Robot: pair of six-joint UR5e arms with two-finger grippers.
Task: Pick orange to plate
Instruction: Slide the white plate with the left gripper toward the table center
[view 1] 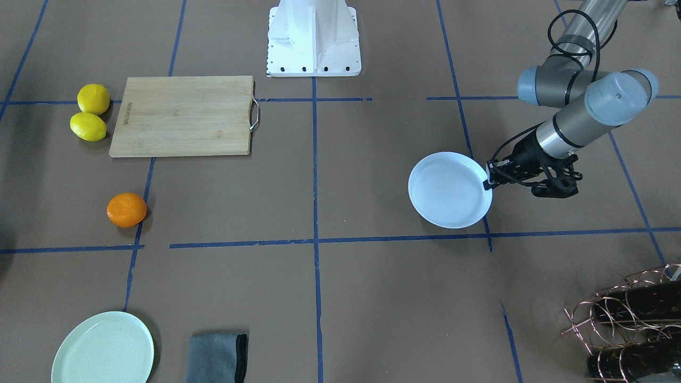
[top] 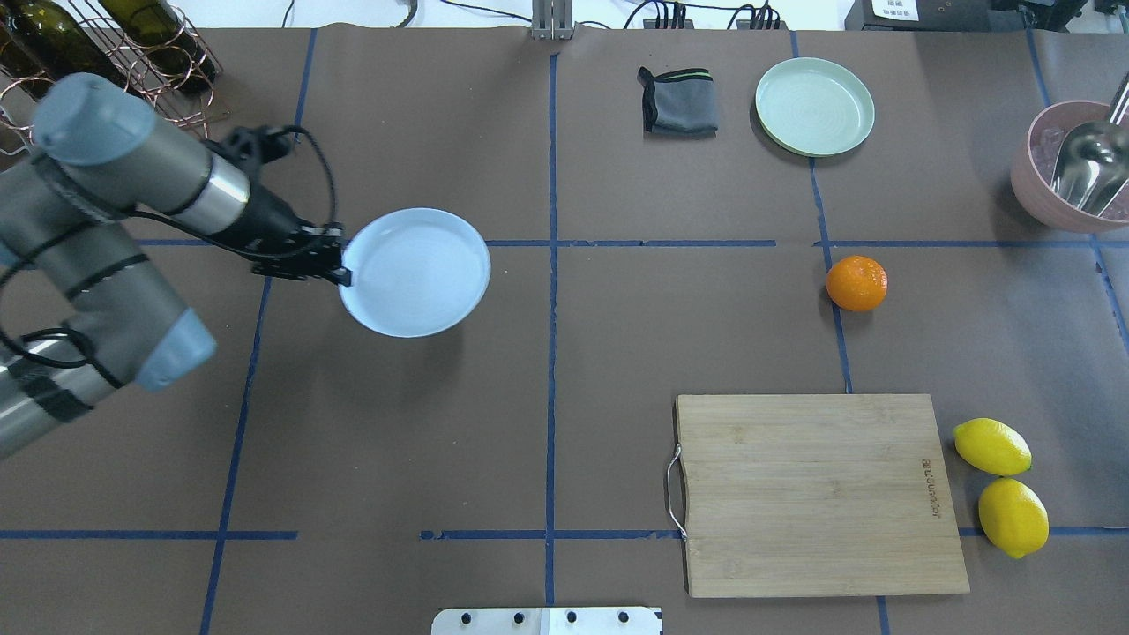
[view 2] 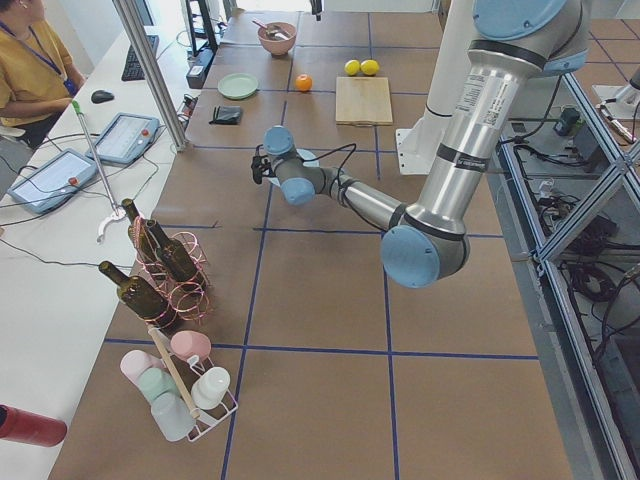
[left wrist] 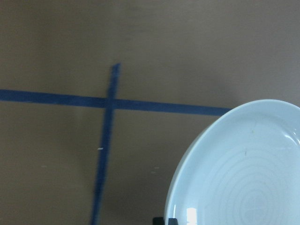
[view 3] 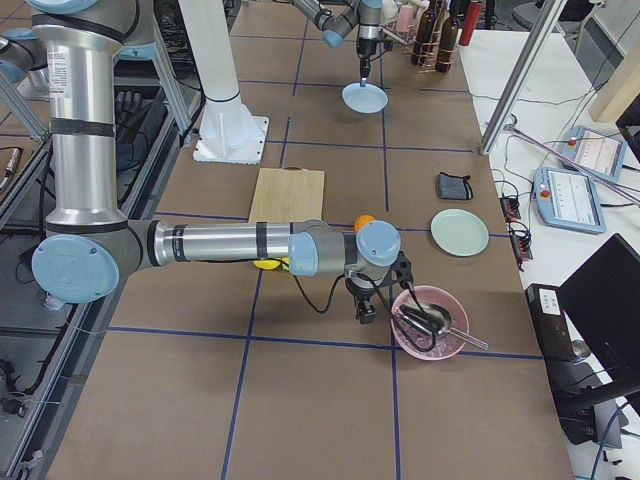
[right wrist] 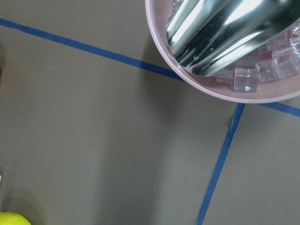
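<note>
The left tool (top: 342, 270), a black two-finger part, is pinched together on the raised rim of the plate (top: 414, 273), at the edge nearest the arm. The plate is round, smooth and glossy, white with a faint blue tint, and the wrist view shows faint concentric rings in its well. It casts a soft shadow on the matte brown desk (top: 441, 441), which is crossed by blue tape lines.

The orange (top: 856, 283), round, bright and dimpled, sits on a tape line on the robot's right half of the desk, well apart from the plate. Beyond it lie a ringed mint-green plate (top: 814, 107) and a folded grey cloth (top: 679, 101). Nearer the robot is a rectangular bamboo board (top: 816, 494) with a wire handle, and two waxy yellow lemons (top: 992, 446) lie beside it.

The right tool (view 3: 366, 312) hangs just beside a pink bowl (top: 1041, 190) holding clear ice cubes (right wrist: 246, 77) and a shiny metal scoop (top: 1089, 168). Its fingers are wide apart.
</note>
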